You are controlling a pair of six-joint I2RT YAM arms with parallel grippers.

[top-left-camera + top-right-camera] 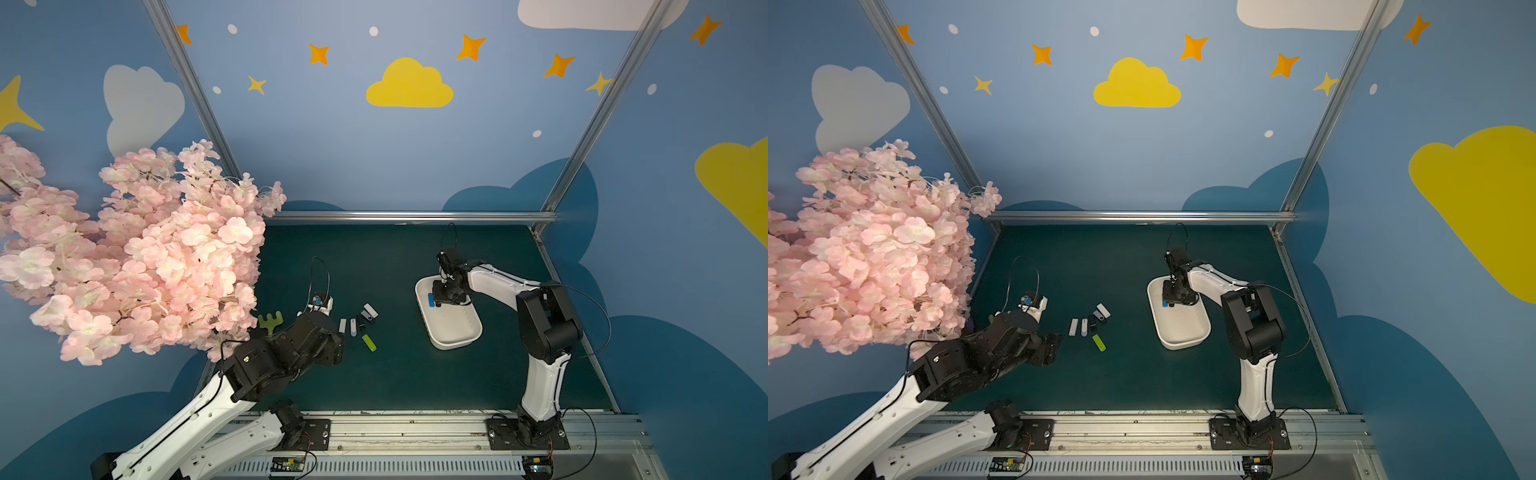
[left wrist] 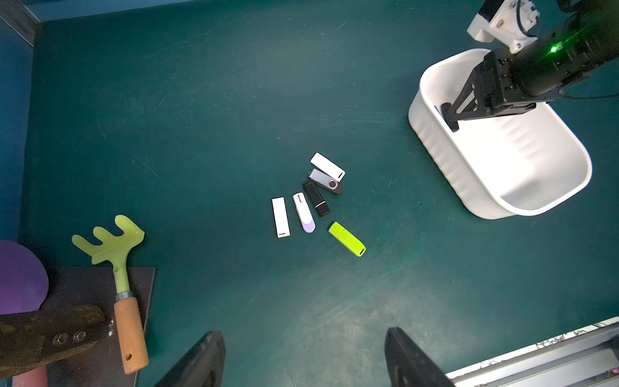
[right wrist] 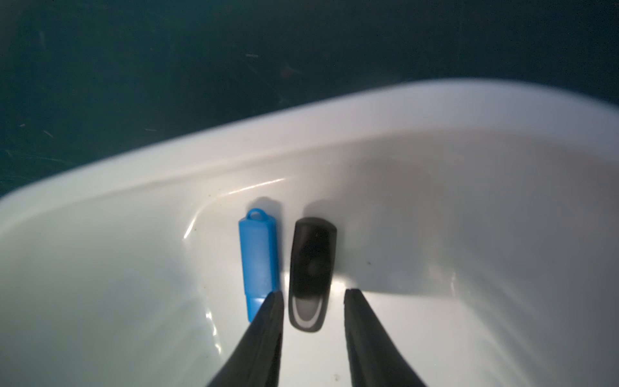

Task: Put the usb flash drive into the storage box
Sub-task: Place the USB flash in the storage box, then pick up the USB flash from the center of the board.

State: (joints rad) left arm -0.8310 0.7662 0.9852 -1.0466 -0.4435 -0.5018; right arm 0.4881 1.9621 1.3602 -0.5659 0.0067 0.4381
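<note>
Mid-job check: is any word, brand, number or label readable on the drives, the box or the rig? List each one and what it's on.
No text can be read anywhere.
black flash drive, in the storage box: only a pale curved mark, no letters.
blue flash drive: plain.
green flash drive and the other drives on the table: no print shows.
circuit board by the rail: too small to read.

No word, number or brand can be read anywhere in these views. The black flash drive [image 3: 313, 268] lying in the storage box [image 3: 435, 134] carries only a pale curved mark near one end, blurred and without letters, and the blue flash drive [image 3: 259, 258] beside it is plain. The loose flash drives [image 2: 315, 201] on the mat [image 2: 201, 117] are too small to show any print.
</note>
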